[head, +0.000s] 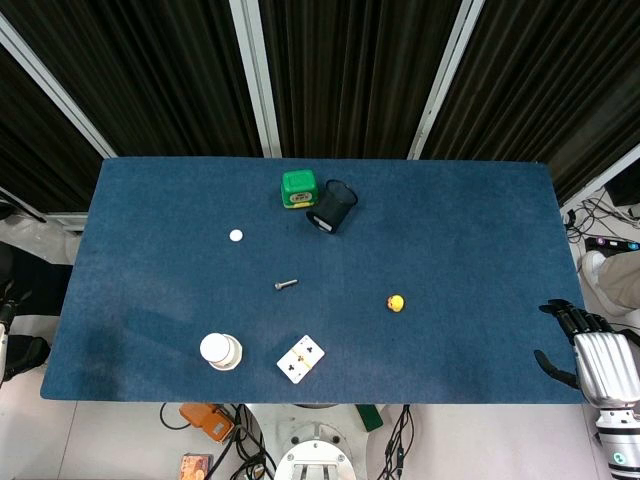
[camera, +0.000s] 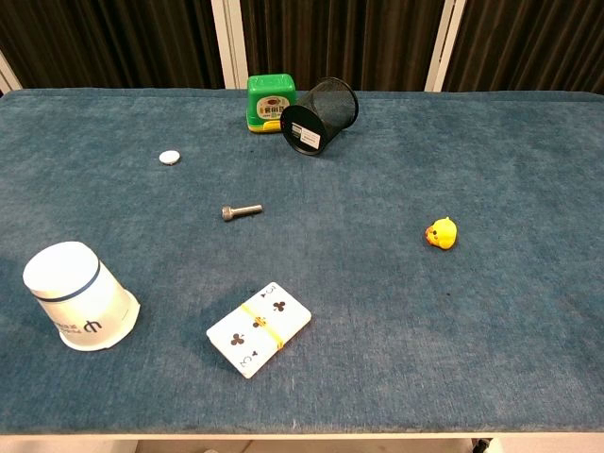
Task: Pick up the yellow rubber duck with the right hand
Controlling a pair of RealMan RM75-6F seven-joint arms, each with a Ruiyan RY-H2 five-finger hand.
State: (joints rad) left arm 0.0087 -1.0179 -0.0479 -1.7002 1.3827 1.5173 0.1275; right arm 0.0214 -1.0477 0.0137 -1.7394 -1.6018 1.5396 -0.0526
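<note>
Right hand (head: 580, 345) sits at the table's right edge near the front corner, seen only in the head view; fingers apart and lightly curled, holding nothing, so it is released; chest view does not show it at all; left hand is at the far left edge of the head view only. Outward from the hand: the yellow rubber duck (head: 396, 303) stands on the blue table (head: 480, 220), well apart from the hand, toward the middle-right of the cloth, with bare cloth all round it; chest view shows the same duck (camera: 441, 232) upright, beak side toward the left. Further out: a banded deck of cards (head: 300, 359) near the front edge, a bolt (head: 286, 285) near the centre, a white paper cup (head: 220, 351) upside down at front left, a small white disc (head: 236, 236), a black mesh cup (head: 332, 206) tipped on its side just beside a green box (head: 298, 188) at the back. Step judged: pre-reach, task barely begun, nothing grasped yet. Next move calls for carrying the hand inward across the table to above the duck, fingers kept apart, then lowering and closing round its small body; duck is small and rounded, likely to squirt out of a loose pinch; path looks free of other things.
</note>
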